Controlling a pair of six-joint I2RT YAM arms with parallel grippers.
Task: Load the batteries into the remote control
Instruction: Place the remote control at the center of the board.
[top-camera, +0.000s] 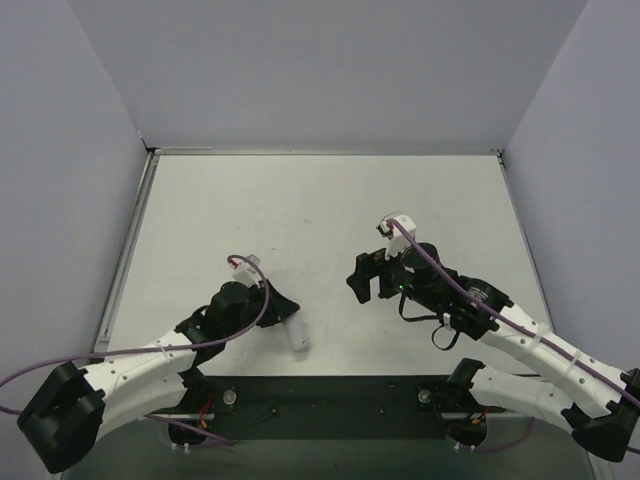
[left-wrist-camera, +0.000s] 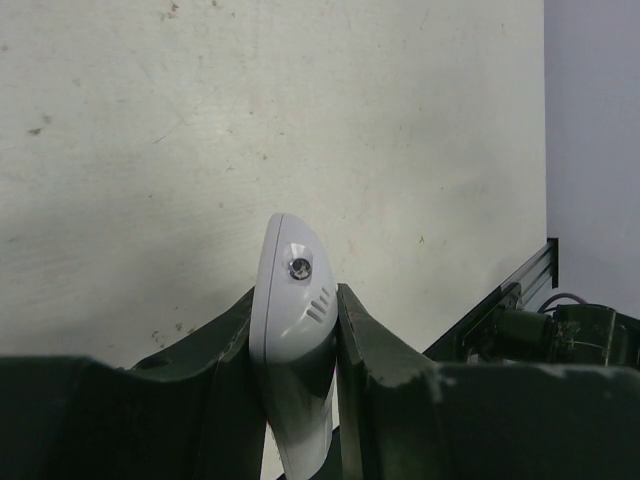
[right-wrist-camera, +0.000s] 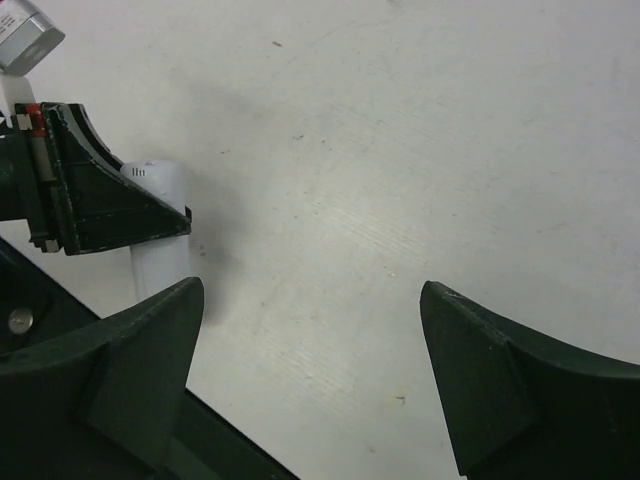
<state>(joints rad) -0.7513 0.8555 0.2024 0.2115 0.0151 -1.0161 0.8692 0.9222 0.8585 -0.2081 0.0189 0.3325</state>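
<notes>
Robot lab test cell. White table (top-camera: 320, 200) boxed by plain pale grey walls (top-camera: 330, 70) on three sides; left arm (top-camera: 150, 365) and right arm (top-camera: 530, 345) bolted to black base plate (top-camera: 330, 395) at near edge; purple cables (top-camera: 437, 268) trailing off wrists.

White matte tabletop (top-camera: 330, 200), faintly scuffed and speckled, black strip (top-camera: 330, 395) along its near edge; small white oblong plastic remote control (top-camera: 297, 335) low over it, contact unclear.

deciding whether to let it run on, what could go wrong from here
The remote is pinched by its front and back faces in the left gripper, one end sticking out; it could twist or slip when pressed. No batteries show in any view, and the right gripper is open and empty, so there may be nothing in reach to load.
</notes>
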